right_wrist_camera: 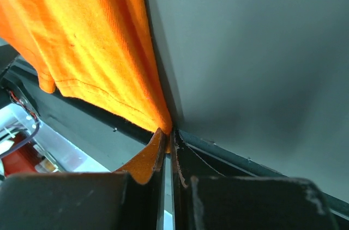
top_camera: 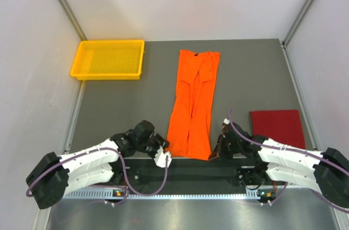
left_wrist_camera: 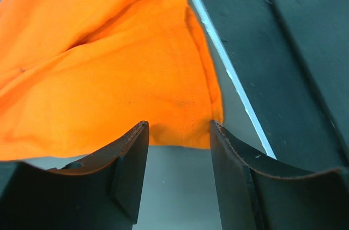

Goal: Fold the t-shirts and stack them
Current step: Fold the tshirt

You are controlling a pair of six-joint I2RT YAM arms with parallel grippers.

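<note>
The bright orange t-shirt lies as a long narrow strip down the middle of the grey mat. My right gripper is at its near right corner; in the right wrist view the gripper is shut on the orange t-shirt's corner, lifted a little. My left gripper sits at the near left corner. The left wrist view shows this gripper open, the orange hem just at its tips and not pinched. The dark red t-shirt lies folded flat on the right.
A yellow plastic tray stands at the back left of the mat. White walls close in the left, right and back. The metal base rail runs along the near edge behind both grippers.
</note>
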